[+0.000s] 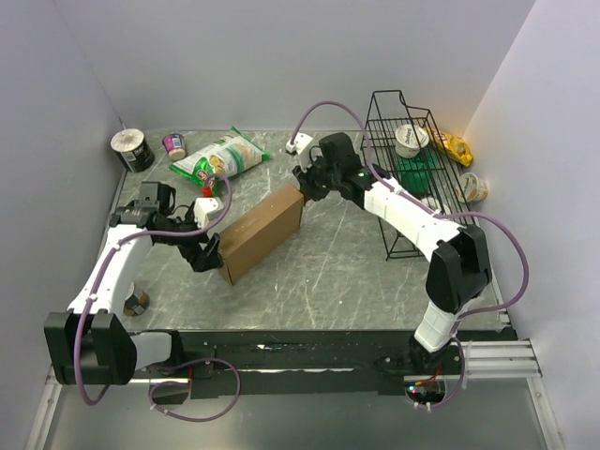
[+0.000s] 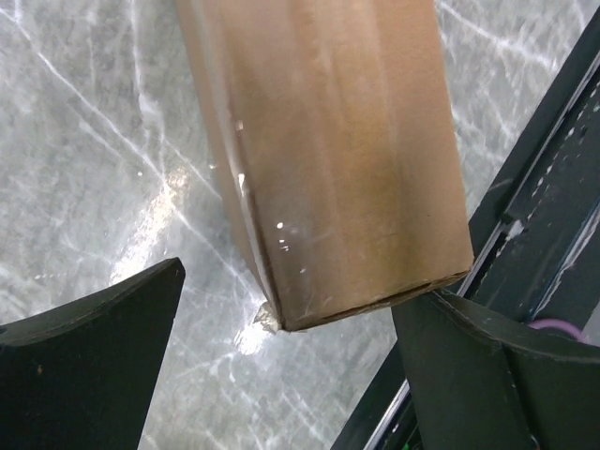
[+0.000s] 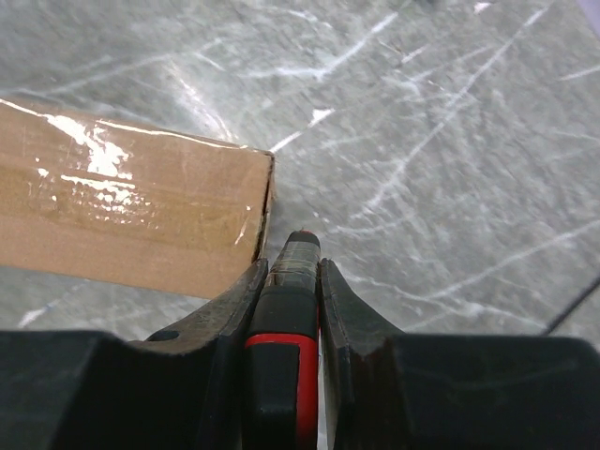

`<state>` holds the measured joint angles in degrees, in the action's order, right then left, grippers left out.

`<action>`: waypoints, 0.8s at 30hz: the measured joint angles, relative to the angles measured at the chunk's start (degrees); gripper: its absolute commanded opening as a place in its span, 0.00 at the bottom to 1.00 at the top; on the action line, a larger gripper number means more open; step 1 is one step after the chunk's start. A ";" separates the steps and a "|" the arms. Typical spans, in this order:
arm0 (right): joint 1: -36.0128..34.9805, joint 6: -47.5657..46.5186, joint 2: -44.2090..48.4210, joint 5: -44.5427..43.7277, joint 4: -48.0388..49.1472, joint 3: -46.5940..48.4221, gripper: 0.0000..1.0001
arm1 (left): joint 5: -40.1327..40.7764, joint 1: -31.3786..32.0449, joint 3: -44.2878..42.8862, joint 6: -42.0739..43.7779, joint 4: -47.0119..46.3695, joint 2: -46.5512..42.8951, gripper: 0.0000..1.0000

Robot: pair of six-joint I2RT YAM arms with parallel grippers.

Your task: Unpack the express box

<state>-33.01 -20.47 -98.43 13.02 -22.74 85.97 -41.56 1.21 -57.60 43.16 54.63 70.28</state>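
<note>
The express box (image 1: 264,231), a plain brown cardboard mailer, lies slantwise in the middle of the table. My left gripper (image 1: 208,255) is open at its near left end. In the left wrist view the box's end (image 2: 337,159) sits between the spread fingers (image 2: 94,347), with the right finger close against its corner. My right gripper (image 1: 305,183) is at the far right end of the box, shut on a black and red cutter (image 3: 286,309). The cutter's tip points at the table just beside the box's taped corner (image 3: 122,206).
A green-and-white snack bag (image 1: 220,155), a tin (image 1: 133,150) and a small cup (image 1: 174,144) lie at the back left. A black wire basket (image 1: 408,159) with a cup and a green item stands at the right. A yellow packet (image 1: 455,145) and another cup (image 1: 472,187) lie beyond it.
</note>
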 measured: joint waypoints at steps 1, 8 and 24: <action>0.00 0.46 -0.37 0.35 0.04 0.33 0.00 | 0.17 0.00 0.04 0.81 0.66 -0.52 0.96; 0.00 2.86 -2.93 2.27 -0.55 1.14 0.00 | 2.49 0.00 6.21 -0.92 -3.58 -12.24 0.96; 0.87 3.39 -2.62 0.46 -1.07 1.11 0.00 | 2.29 0.46 7.04 -6.49 -8.55 -14.21 0.96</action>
<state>-32.14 -17.08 -101.06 13.47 -23.81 87.09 -39.27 1.67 -50.57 36.67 46.09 56.07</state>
